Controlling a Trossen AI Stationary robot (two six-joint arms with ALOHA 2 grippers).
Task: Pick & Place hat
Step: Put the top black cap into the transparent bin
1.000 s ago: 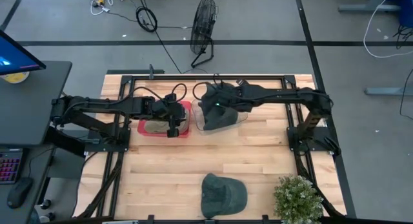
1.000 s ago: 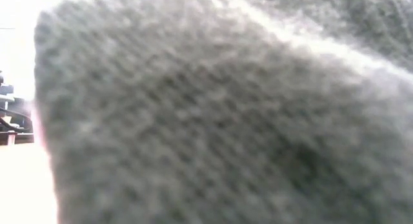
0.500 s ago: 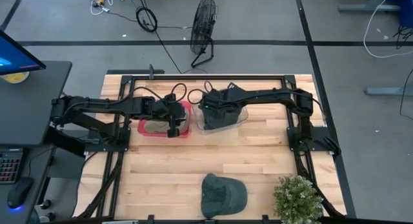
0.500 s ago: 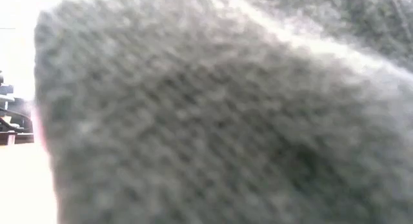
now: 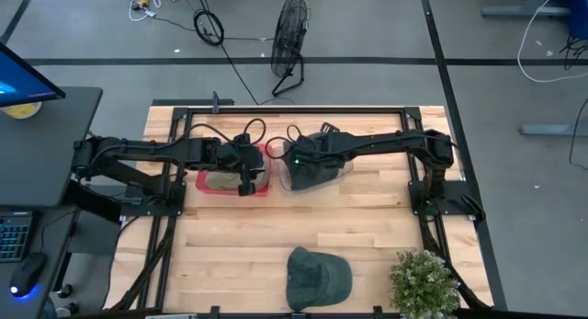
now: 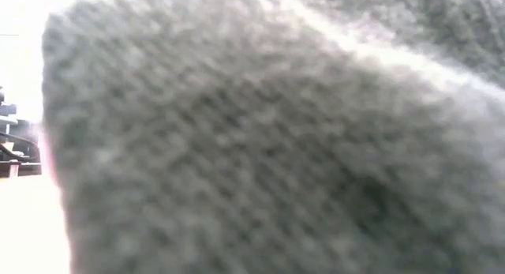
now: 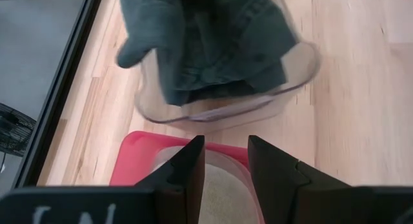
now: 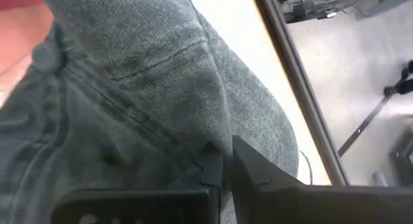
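1. While your right gripper [image 8: 222, 161] hangs over the clear bin [image 5: 312, 172], its jaws are clamped on a grey hat [image 8: 148, 75] bunched inside that bin.
2. Your left gripper [image 7: 226, 161] hovers over the red bin [image 5: 234, 178], jaws parted and holding nothing.
3. A second cap [image 5: 318, 276] lies at the worktop's [image 5: 367, 227] near edge, beside the plant [image 5: 424, 284].

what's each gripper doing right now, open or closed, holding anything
Left gripper: open, empty, over the red bin.
Right gripper: closed on the grey hat, at the clear bin.
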